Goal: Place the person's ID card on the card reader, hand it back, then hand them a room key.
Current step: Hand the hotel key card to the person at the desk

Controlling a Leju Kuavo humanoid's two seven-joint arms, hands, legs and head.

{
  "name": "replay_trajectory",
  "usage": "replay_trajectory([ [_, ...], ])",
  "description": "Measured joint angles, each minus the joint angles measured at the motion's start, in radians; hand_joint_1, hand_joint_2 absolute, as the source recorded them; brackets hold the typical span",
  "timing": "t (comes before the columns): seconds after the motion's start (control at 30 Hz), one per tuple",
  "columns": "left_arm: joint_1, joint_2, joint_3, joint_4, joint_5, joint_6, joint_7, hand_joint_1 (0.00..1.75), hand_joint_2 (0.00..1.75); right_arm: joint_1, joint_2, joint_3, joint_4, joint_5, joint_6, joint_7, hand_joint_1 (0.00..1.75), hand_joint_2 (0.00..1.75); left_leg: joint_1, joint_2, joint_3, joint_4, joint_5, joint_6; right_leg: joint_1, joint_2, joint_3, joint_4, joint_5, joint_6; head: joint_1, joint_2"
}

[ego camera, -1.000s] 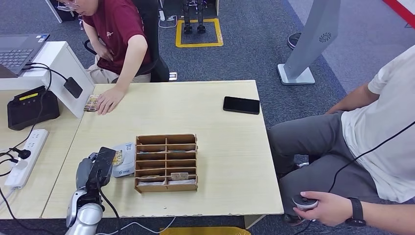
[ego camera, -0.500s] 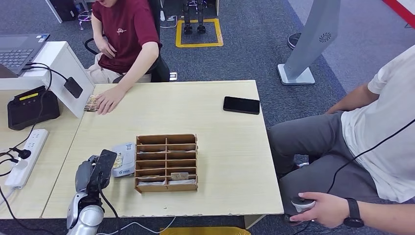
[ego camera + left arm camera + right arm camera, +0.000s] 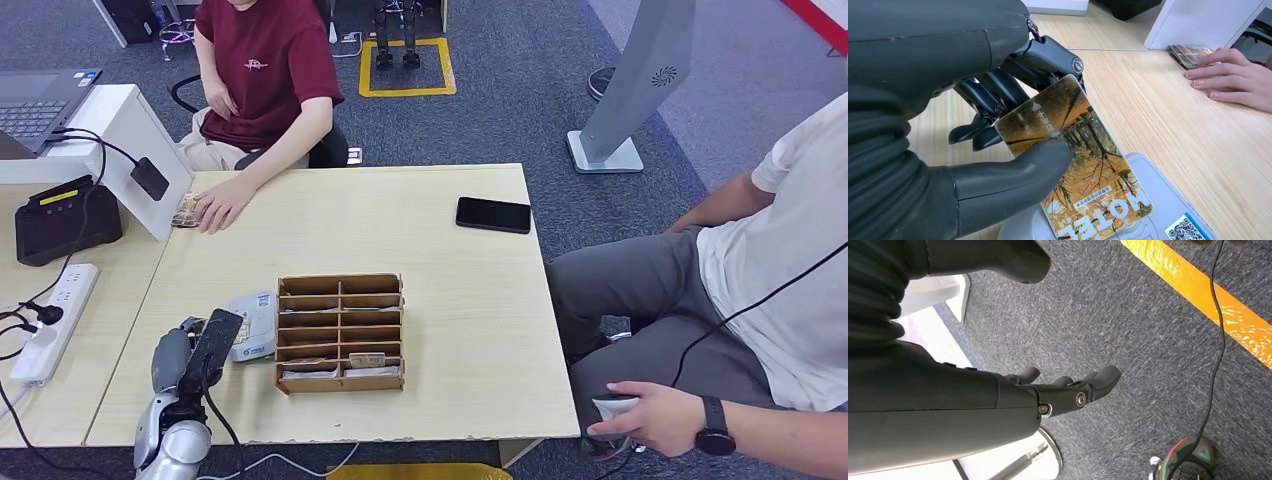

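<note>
Pale wood is what the big table [image 3: 420, 225] is made of, and it is the biggest thing in front of me. A person in a dark red shirt [image 3: 262, 70] sits at its far side, with one hand [image 3: 222, 205] flat on the table beside a small stack of cards [image 3: 186, 209]. Another person in a white shirt [image 3: 790, 270] sits off to my right.

In the middle of the table stands a brown wooden box with many little slots [image 3: 340, 332]. A few cards lie in its near slots. A black phone [image 3: 493, 214] lies far from it, close to the table's right edge.

Just left of the box sits the white card reader [image 3: 253, 326]. My left robot hand [image 3: 190, 350] is right beside it, at the near left part of the table. This robot hand grasps the hotel card [image 3: 1075, 160]: my thumb presses on its face and my dark fingers [image 3: 998, 95] are behind it. The card shows yellow trees. It is tilted, and its low end hangs over the top of the card reader [image 3: 1148, 220]. I cannot tell if it touches.

My right robot hand [image 3: 1068, 387] hangs over grey carpet [image 3: 1148, 325]. It holds nothing, and its fingers are loose and apart.
</note>
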Motion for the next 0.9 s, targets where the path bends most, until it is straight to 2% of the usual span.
replay_trajectory([
  [0.37,-0.015,0.007,0.0,0.036,-0.12,0.03,0.022,1.75,1.75,0.0,-0.002,0.0,0.0,0.0,0.0,-0.004,0.0,1.75,0.0,0.0,0.0,0.0,0.0,0.0,0.0,0.0,0.0,0.0,0.0,0.0,0.0,0.0],
  [0.63,-0.021,0.006,-0.015,0.079,-0.329,0.119,0.063,1.75,1.75,0.0,-0.002,0.0,0.0,0.0,0.006,-0.006,0.0,1.75,0.0,0.0,0.0,0.0,0.0,0.0,0.0,0.0,0.0,0.0,0.0,0.0,0.0,0.0],
  [0.9,-0.029,0.006,-0.027,0.107,-0.354,0.134,0.07,1.75,1.75,0.0,-0.003,0.0,0.0,0.0,0.006,-0.007,0.0,1.75,0.0,0.0,0.001,0.0,0.0,0.0,0.0,0.0,0.0,0.0,0.0,0.0,0.0,0.0],
])
